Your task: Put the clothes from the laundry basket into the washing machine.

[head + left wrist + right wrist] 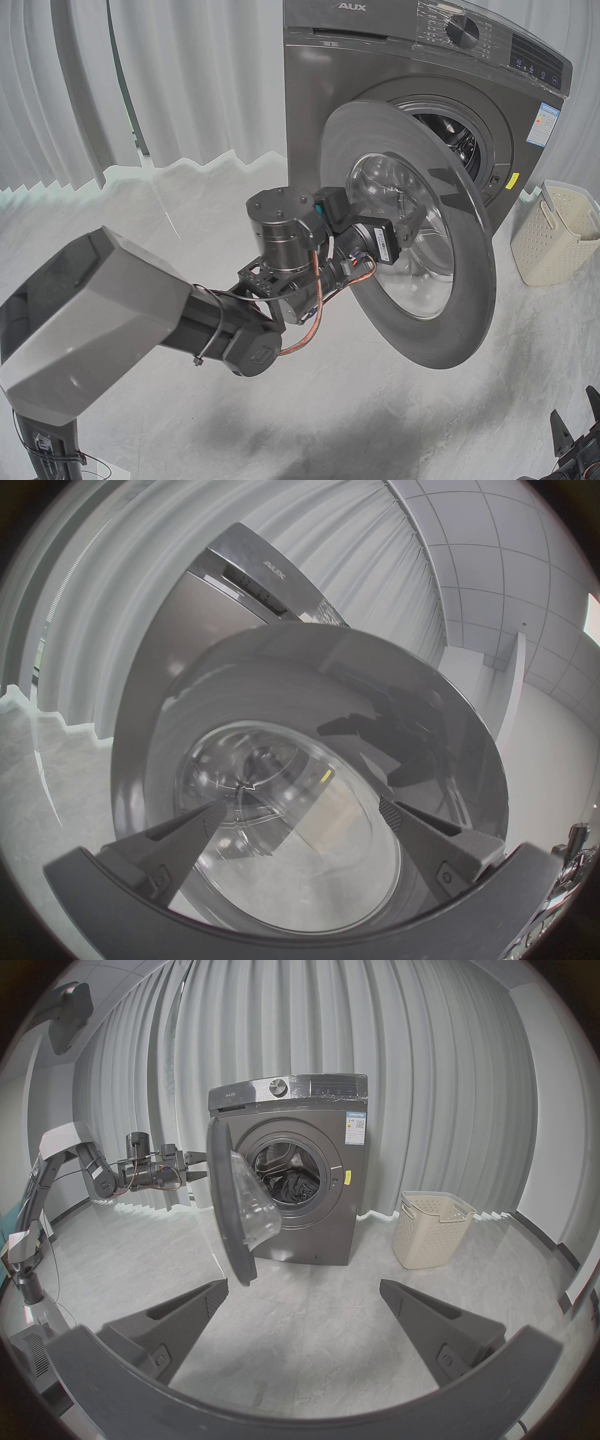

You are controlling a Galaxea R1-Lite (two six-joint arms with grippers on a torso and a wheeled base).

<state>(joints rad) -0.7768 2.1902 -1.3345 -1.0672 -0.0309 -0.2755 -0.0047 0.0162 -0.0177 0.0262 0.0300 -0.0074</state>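
Clothes (297, 1186), one dark heap, in one washing machine (325, 1235); one laundry basket (431, 1229) near; my left hand (303, 808) and right hand (303, 1288) gape.

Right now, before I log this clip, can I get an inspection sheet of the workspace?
Surface: grey floor.
Job's things: washing machine with its door open; dark clothes inside it; laundry basket on the floor beside it, no clothes seen inside.
Clutter: nothing seen.
Hands: left hand open, close to the door's outer face; right hand open, low, well back from the machine.
Cables: copper-coloured cable looped at the left wrist.
Surroundings: white curtains behind.
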